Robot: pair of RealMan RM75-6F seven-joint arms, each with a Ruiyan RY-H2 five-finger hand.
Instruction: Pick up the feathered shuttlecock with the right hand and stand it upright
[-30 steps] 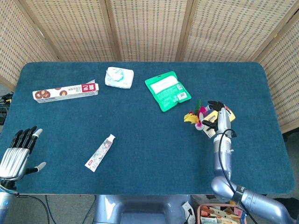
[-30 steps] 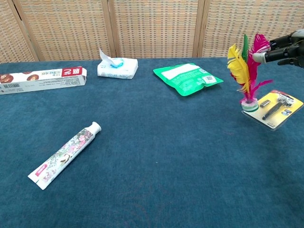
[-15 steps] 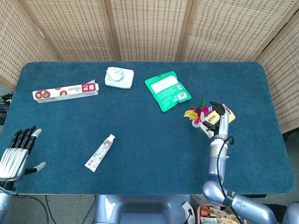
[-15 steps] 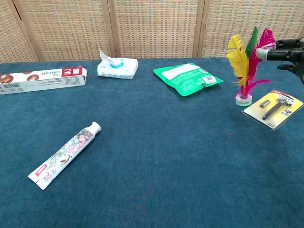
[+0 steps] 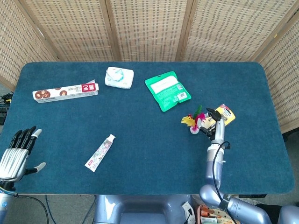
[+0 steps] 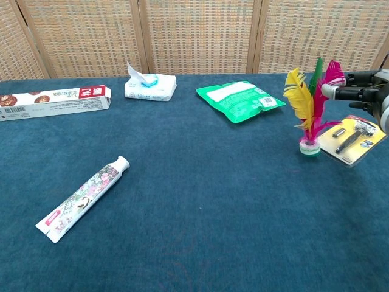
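– Where is the feathered shuttlecock (image 6: 309, 109)?
– Upright at centre right, base just above the blue counter (image 6: 200, 207), beside a razor pack (image 6: 355, 139).
– And the hands?
– The right hand (image 6: 364, 92) pinches its feather tips (pink ones); the left hand (image 5: 16, 152), lower left, has its fingers (image 5: 24, 137) apart.

So the feathered shuttlecock (image 6: 310, 109) hangs upright just above the blue carpeted table (image 6: 200, 231), right at the fingertips (image 6: 329, 90) of the right hand (image 6: 364, 94), which hold its feathers up top. The yellow-carded razor pack (image 6: 354, 137) lies just under those fingers, beside the shuttlecock's base. Left of the fingertips and further back sits the green pouch (image 6: 239, 99), then the white wipes pack (image 6: 149, 85), then the long cookie box (image 6: 53, 102). The flowered toothpaste tube (image 6: 82, 198) lies well left and nearer the front edge. The left hand (image 5: 17, 154) hangs off the near left corner.
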